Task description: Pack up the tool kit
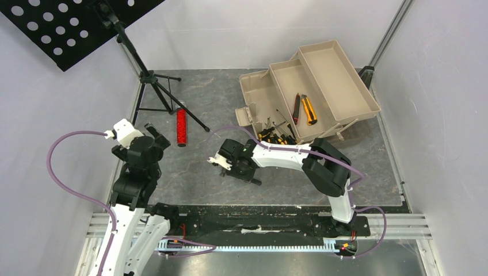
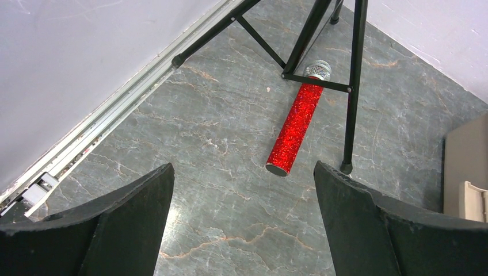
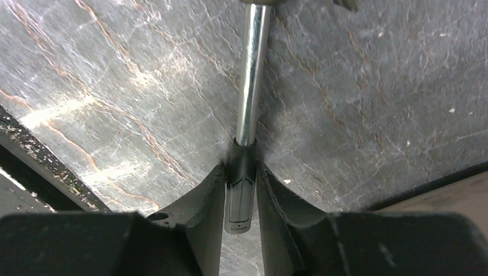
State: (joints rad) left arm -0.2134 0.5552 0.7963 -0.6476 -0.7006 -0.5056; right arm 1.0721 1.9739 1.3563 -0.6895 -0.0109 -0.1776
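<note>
The tan toolbox (image 1: 339,86) stands open at the back right with its trays folded out. Orange (image 1: 309,109) and red (image 1: 296,108) utility knives lie in a tray. Several yellow-and-black screwdrivers (image 1: 273,135) lie in the box's lower part. My right gripper (image 1: 248,174) hovers low over the mat, left of the box. In the right wrist view it (image 3: 240,190) is shut on the black handle of a tool with a bright metal shaft (image 3: 251,86). My left gripper (image 1: 158,137) is open and empty above the mat (image 2: 241,218).
A red glitter microphone (image 1: 182,127) lies on the mat ahead of my left gripper (image 2: 296,123), between the legs of a black tripod music stand (image 1: 144,75) (image 2: 351,86). A corner of the toolbox (image 2: 466,167) shows at the right of the left wrist view. White walls enclose the table.
</note>
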